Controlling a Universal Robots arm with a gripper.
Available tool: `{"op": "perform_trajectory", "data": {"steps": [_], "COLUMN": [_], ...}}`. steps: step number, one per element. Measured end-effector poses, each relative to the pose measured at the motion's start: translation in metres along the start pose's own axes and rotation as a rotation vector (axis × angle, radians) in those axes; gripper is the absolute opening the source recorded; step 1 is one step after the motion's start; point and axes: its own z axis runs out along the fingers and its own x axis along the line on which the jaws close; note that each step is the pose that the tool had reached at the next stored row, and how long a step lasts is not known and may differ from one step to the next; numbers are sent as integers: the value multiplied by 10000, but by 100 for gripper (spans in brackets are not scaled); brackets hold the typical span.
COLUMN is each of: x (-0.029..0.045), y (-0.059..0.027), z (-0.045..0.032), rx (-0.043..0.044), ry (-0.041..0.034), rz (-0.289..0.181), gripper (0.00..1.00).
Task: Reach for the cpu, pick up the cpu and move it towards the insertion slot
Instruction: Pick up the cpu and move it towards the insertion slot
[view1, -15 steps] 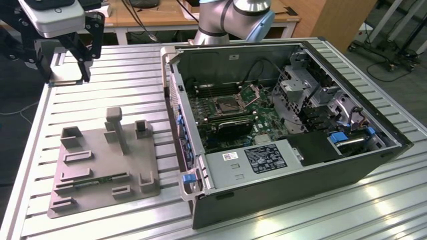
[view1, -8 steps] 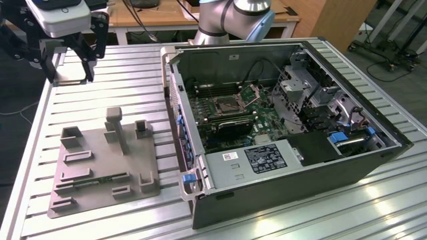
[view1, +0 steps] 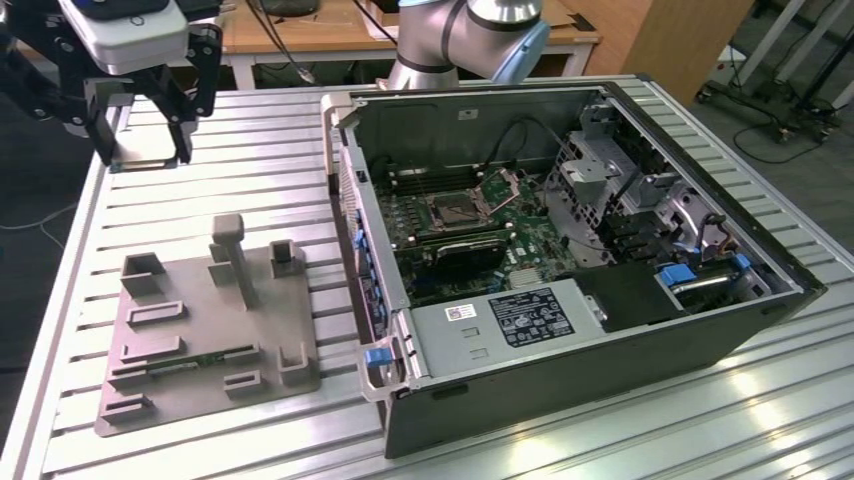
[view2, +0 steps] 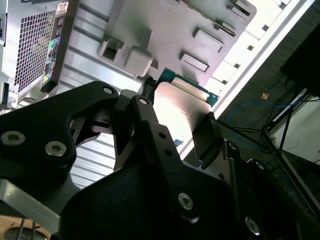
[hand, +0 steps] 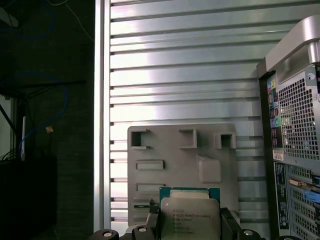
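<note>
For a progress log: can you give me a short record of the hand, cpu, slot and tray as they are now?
cpu: gripped in the hand, lifted off the tray
hand: shut on the cpu, above the table, at the exterior view's left of the case
slot: inside the open case, plate swung up
tray: on the table beside the case
progress: cpu picked up, not yet at the slot
</note>
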Motion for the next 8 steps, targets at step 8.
{"op": "perform_trajectory", "data": {"steps": [8], "x": [-20], "y": [19], "z": [1], "rx": [0], "ry": [0], "rz": [0], "gripper": [54]}}
